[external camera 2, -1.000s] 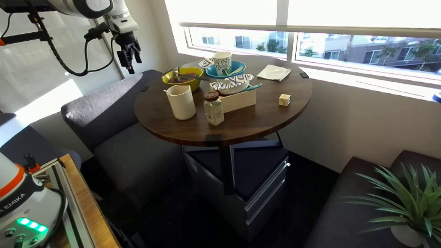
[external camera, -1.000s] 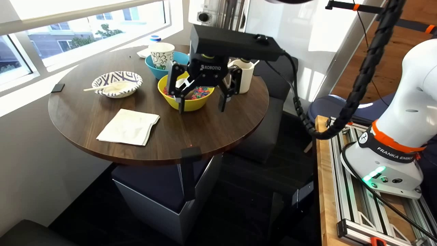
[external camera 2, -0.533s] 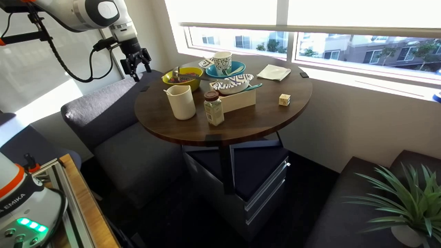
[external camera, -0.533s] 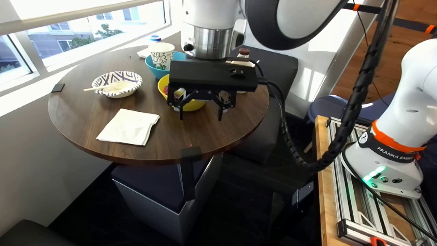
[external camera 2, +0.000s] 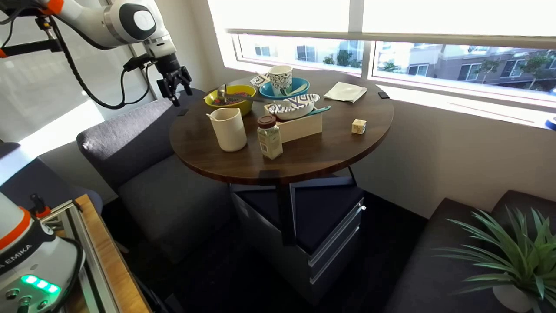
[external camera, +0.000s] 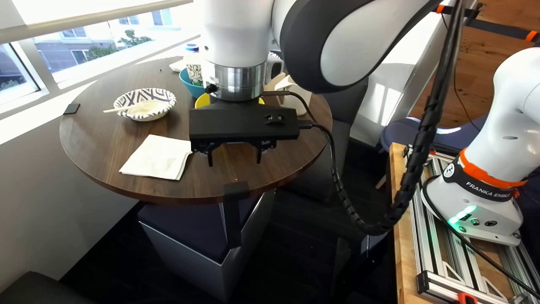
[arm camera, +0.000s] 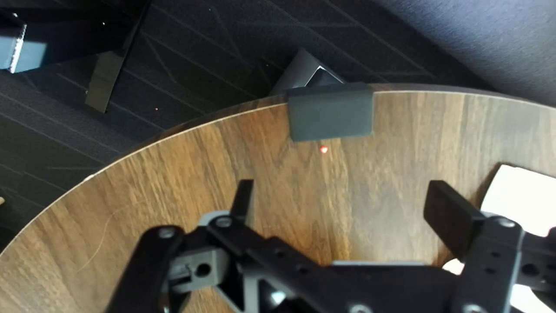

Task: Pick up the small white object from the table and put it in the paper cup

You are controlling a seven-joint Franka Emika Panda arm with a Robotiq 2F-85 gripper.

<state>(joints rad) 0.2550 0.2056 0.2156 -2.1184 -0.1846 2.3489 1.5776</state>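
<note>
The paper cup, white with a dark swirl pattern and taller than wide, stands in a blue bowl in both exterior views (external camera 2: 230, 130) (external camera: 300, 103). A small pale cube with dark marks (external camera 2: 359, 126) sits on the table in an exterior view; I cannot tell if it is the small white object. My gripper (external camera: 234, 160) is open, with nothing between its fingers, above the table by the white napkin, away from cup and cube. It also shows in an exterior view (external camera 2: 182, 98) and in the wrist view (arm camera: 342, 187).
A yellow bowl (external camera 2: 244, 105) holds colourful bits and a ladle. The patterned paper cup (external camera 2: 280, 80) stands in a blue bowl (external camera 2: 299, 83). A spice jar (external camera 2: 270, 141) stands by a wooden box (external camera 2: 302, 129). A napkin (external camera: 154, 158) and black edge clamp (arm camera: 332, 114) are near my gripper.
The arm has swung the gripper past the yellow bowl toward the table edge with the black clamp, and the gripper has turned to point more straight down. It stays open. Table objects look unmoved.
</note>
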